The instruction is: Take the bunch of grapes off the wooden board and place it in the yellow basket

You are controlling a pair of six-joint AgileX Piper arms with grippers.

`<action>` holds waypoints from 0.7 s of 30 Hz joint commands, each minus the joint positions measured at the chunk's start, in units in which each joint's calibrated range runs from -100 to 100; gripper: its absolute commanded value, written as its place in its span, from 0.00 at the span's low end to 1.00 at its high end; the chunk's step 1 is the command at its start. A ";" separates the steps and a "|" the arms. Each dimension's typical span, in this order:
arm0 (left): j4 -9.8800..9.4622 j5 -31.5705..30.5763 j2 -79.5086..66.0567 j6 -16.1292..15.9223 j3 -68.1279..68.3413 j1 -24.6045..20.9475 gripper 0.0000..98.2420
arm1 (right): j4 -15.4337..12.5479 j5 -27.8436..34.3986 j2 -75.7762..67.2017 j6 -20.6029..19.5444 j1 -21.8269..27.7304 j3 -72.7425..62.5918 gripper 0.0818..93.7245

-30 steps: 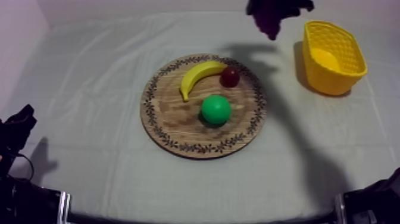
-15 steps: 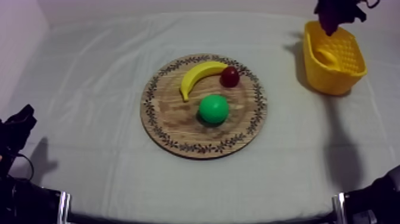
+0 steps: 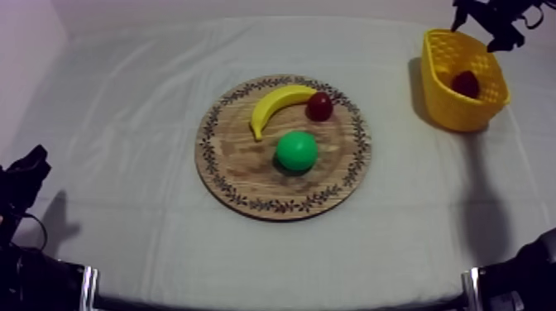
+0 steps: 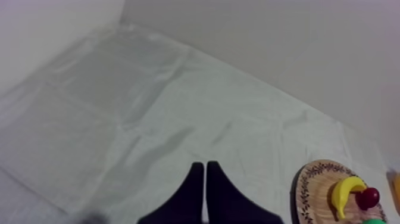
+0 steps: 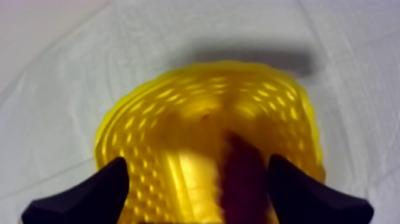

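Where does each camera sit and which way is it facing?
Top view: above the table, slanting down on the wooden board and yellow basket; left pincer low left, right pincer by the basket.
Left wrist view: on the left arm, facing across the table toward the board; shut fingers show.
Right wrist view: looks down into the basket at the grapes; open fingers show.
Shared with top: board (left wrist), basket (right wrist).

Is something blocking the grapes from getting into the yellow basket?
No, nothing visible is in the way. The bunch of grapes already lies inside the yellow basket, and the right tool hangs open above it. The banana, small red fruit and green fruit sit apart on the wooden board.
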 commanded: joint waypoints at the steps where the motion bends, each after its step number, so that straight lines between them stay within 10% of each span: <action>1: -0.04 -0.01 0.05 0.01 0.00 -0.03 0.00 | -0.05 0.01 -2.51 0.30 -0.17 2.37 0.86; 21: -0.04 -0.01 0.05 0.01 0.00 -0.03 0.00 | -1.66 -6.03 -55.52 4.69 -3.96 45.68 0.50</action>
